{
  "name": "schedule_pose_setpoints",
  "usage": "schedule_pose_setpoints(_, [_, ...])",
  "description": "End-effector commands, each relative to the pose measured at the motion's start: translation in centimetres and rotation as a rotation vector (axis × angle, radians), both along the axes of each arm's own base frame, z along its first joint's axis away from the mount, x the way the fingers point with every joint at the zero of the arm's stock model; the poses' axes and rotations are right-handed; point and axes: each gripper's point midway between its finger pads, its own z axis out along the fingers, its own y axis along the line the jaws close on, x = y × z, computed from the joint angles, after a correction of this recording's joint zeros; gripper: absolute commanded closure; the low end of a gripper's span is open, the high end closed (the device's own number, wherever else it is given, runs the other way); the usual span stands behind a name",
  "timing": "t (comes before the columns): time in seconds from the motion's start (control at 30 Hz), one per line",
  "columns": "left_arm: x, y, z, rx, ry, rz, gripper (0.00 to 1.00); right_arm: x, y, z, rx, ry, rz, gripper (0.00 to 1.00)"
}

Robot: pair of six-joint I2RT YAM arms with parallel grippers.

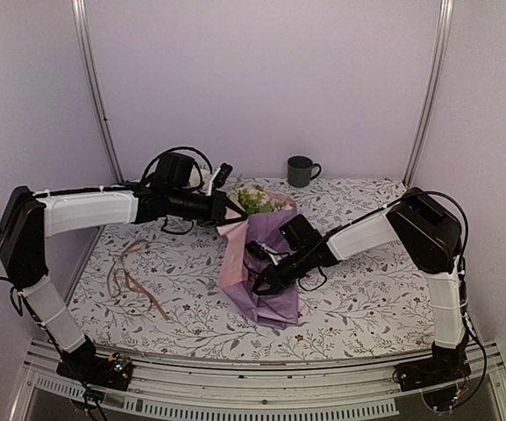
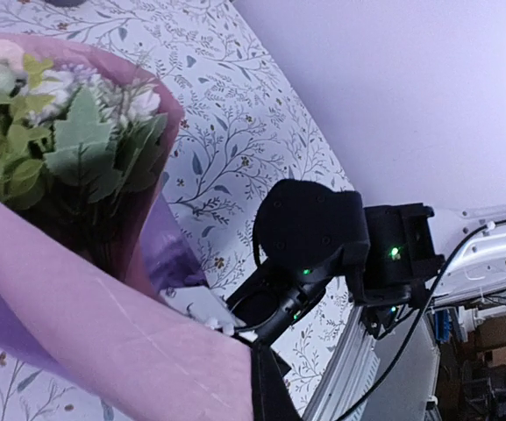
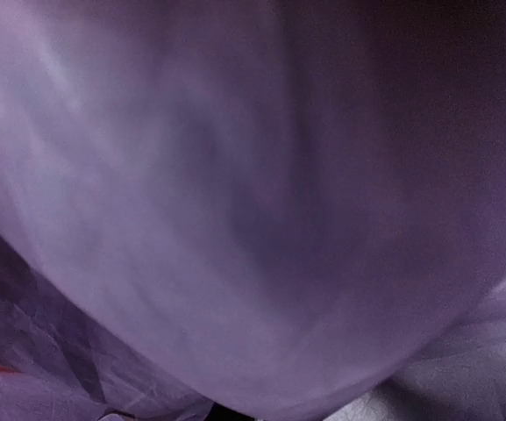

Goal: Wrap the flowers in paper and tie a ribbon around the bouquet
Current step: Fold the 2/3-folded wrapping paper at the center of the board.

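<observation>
Two tools pinch the paper (image 1: 274, 303); ribbon (image 1: 128, 274) untied.
Both the left tool (image 1: 227, 207) and right tool (image 1: 263, 279) are closed on the paper, rolled round the flowers (image 1: 257, 200) near the mug (image 1: 301, 171), on its near-left side; the ribbon lies loose well left of the mug. Freeing either pinch to fetch it could let the thin sheet spring open or tear.

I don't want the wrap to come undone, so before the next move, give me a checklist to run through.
1. Left gripper pinching the paper edge: ok.
2. Right gripper holding paper: cannot tell; its camera shows only paper.
3. Flowers inside the paper: ok.
4. Ribbon tied around paper: not ok; lying loose on the table cloth, left side.
5. Mug clear of both arms: ok.
</observation>
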Motion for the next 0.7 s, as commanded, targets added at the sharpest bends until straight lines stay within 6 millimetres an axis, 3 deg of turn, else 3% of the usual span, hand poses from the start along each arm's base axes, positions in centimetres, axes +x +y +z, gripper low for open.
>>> schedule_pose_setpoints(0.0, [2.1,-4.6,1.2,-0.070,-0.063,-0.078,1.00,-1.1,-0.6,-0.7,0.024,0.054,-0.009,0.96])
schedule_pose_setpoints(0.13, [4.2,-5.7,-1.1,-0.031,-0.035,-0.062,1.00,-1.0,-0.5,1.5,0.099,0.022,-0.033,0.98])
schedule_pose_setpoints(0.23, [4.9,-5.7,-2.2,0.004,-0.031,-0.038,1.00,-0.7,-0.2,4.8,0.178,-0.029,-0.050,0.98])
schedule_pose_setpoints(0.27, [5.2,-5.7,-4.3,0.035,-0.001,-0.034,1.00,-0.7,-0.3,5.9,0.200,-0.044,-0.060,0.98])
schedule_pose_setpoints(0.4, [4.9,-5.8,-6.9,0.106,0.025,-0.042,1.00,-0.5,-0.9,10.0,0.274,-0.112,-0.106,0.96])
schedule_pose_setpoints(0.43, [4.6,-6.2,-8.3,0.153,0.031,-0.056,1.00,-0.4,-1.8,11.1,0.278,-0.106,-0.147,0.95])
schedule_pose_setpoints(0.53, [4.3,-6.5,-9.5,0.173,0.048,-0.060,1.00,0.2,-3.9,9.9,0.231,-0.045,-0.239,0.94])
schedule_pose_setpoints(0.6, [4.3,-6.3,-9.7,0.184,0.048,-0.051,1.00,1.7,-5.9,8.5,0.190,-0.014,-0.333,0.94])
schedule_pose_setpoints(0.67, [4.3,-6.1,-9.7,0.196,0.043,-0.040,1.00,3.0,-6.6,7.9,0.196,0.002,-0.365,0.94])
